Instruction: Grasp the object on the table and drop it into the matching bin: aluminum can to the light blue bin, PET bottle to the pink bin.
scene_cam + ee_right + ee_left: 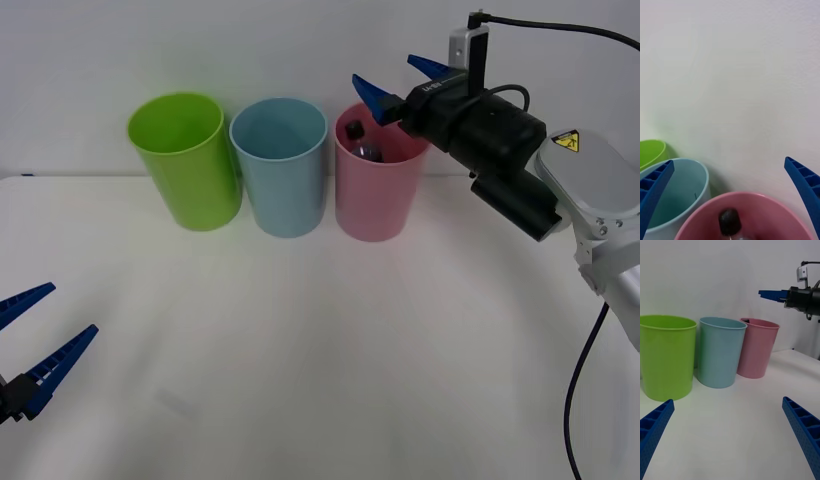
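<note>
The PET bottle (360,142), clear with a black cap (729,221), lies inside the pink bin (375,200), leaning against its wall. My right gripper (398,84) hovers open just above the pink bin's rim (741,198), with nothing between its blue fingers (654,191). The light blue bin (280,170) stands directly left of the pink one. My left gripper (35,345) is held open well above the white table (320,340) near its front left corner, far from the bins. From the left wrist view the pink bin (757,348) and the right gripper (773,294) above it are visible.
A lime green bin (185,160) stands at the left end of the row, touching the light blue bin. A white wall rises right behind the bins. The right arm's black cable (585,370) hangs along the right side.
</note>
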